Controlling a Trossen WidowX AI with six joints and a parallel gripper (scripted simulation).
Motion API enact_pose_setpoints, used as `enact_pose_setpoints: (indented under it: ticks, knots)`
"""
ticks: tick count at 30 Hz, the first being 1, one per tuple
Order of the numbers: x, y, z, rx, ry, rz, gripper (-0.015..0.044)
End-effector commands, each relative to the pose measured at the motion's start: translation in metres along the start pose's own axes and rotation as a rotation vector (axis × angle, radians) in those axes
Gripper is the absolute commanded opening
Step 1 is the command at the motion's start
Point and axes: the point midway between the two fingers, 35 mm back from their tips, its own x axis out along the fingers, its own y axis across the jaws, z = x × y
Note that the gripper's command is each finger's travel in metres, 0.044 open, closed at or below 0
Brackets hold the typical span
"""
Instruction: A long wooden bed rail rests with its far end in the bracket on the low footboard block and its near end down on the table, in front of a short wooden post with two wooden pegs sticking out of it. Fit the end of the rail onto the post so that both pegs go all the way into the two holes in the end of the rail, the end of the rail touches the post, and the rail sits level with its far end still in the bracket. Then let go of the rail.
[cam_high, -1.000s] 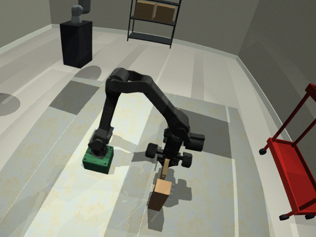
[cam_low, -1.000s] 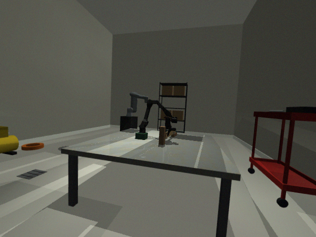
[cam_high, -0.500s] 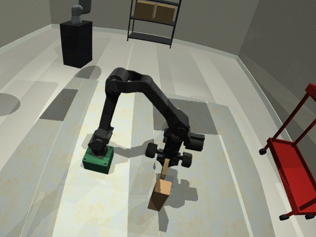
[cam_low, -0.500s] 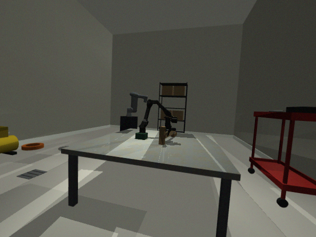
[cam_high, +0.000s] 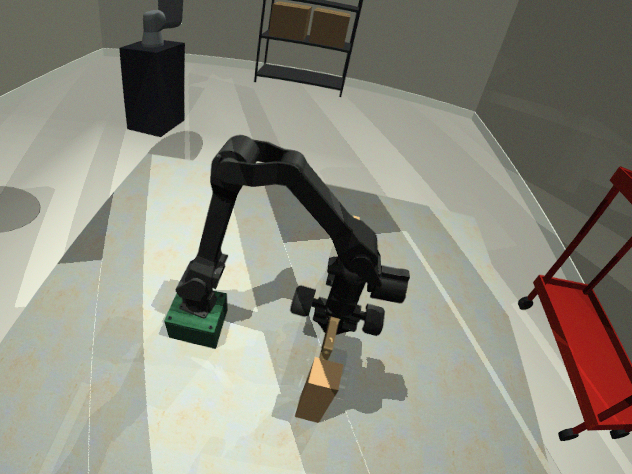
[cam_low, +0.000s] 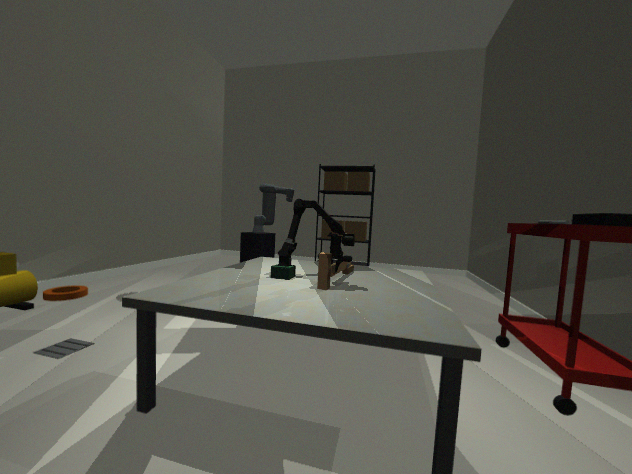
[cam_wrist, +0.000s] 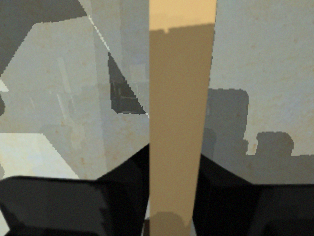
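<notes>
The black six-joint arm (cam_high: 316, 198) (cam_low: 326, 216) is arching over the table (cam_high: 204, 408) (cam_low: 306, 306). The long tan wooden rail (cam_high: 332, 331) (cam_wrist: 179, 115) is running lengthwise between the closed jaws of the black parallel-jaw gripper (cam_high: 334, 321) (cam_wrist: 167, 149), which are gripping it across its width. Its near end is pointing toward the short upright wooden post (cam_high: 319, 390) (cam_low: 324, 271), lying just beside it. The coming move is probably depending on that long axis meeting the pegs squarely; peg engagement is remaining too small to tell.
</notes>
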Motion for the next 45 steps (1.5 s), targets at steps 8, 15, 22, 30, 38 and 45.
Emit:
enact_pose_setpoints:
  ticks: [8, 15, 22, 30, 38, 45]
  knots:
    - [0.000, 0.000, -0.003, 0.000, -0.001, -0.002, 0.0000]
    - [-0.001, 0.000, -0.005, 0.000, -0.001, -0.002, 0.0000]
    - [-0.001, 0.000, -0.007, 0.000, -0.001, -0.002, 0.0000]
    - [-0.001, 0.000, -0.009, 0.000, -0.001, -0.002, 0.0000]
    - [0.000, 0.000, -0.012, 0.000, -0.001, -0.002, 0.0000]
    - [0.000, 0.000, -0.014, 0.000, 0.000, -0.002, 0.0000]
